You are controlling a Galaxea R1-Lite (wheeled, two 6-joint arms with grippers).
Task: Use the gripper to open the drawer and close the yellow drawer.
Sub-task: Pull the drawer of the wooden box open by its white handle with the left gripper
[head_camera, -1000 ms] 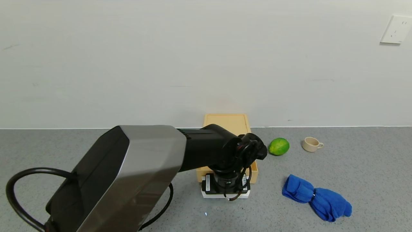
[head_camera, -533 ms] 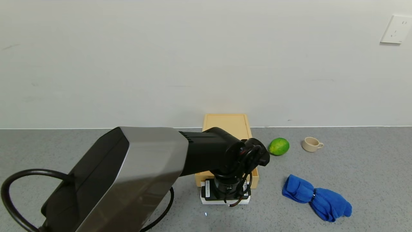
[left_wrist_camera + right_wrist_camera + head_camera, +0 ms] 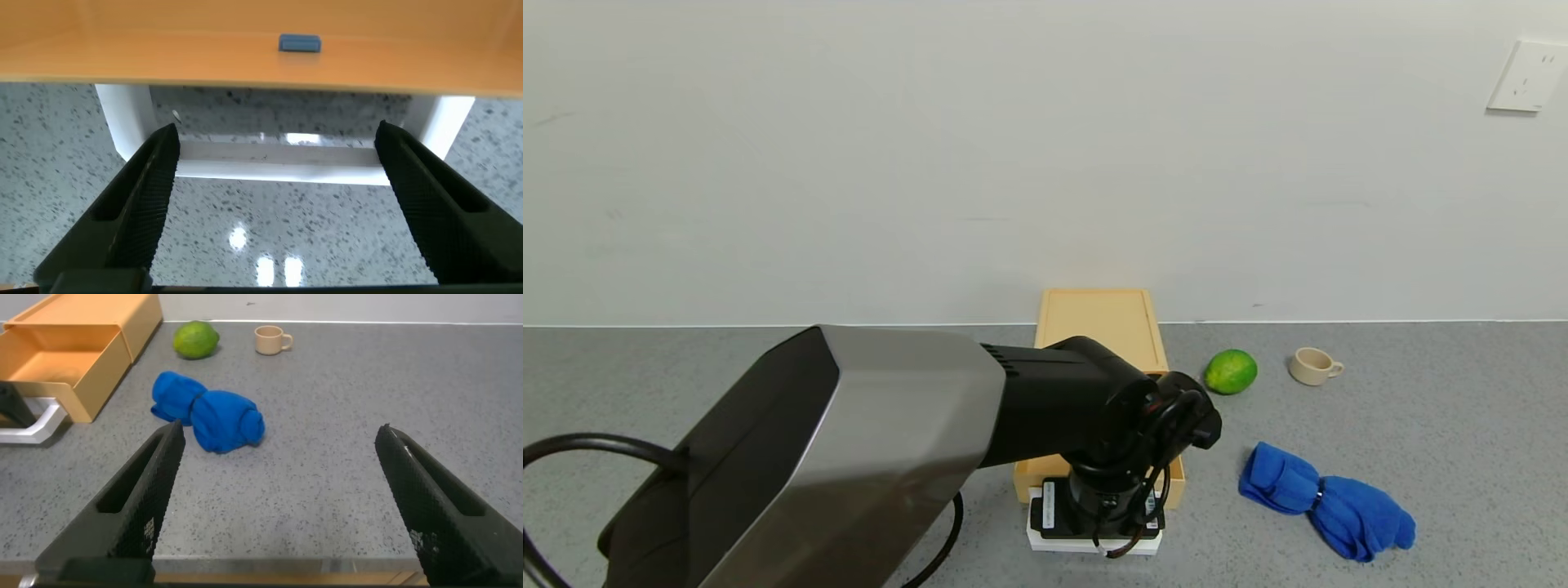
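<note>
The pale yellow drawer stands pulled partly out of its flat yellow box toward me. Its white loop handle lies under my left gripper, which points down at it. In the left wrist view the left gripper is open, with its fingers at the two ends of the handle's cross bar, inside the loop, and the drawer front behind it. My right gripper is open and empty over bare table. From there the open drawer looks empty.
A green lime and a small beige cup sit right of the box. A crumpled blue cloth lies nearer me on the right. The wall is close behind the box. My left forearm covers the near left table.
My left gripper has moved toward me with the handle, and the drawer has slid farther out of the box. Lime, cup and cloth have not moved.
</note>
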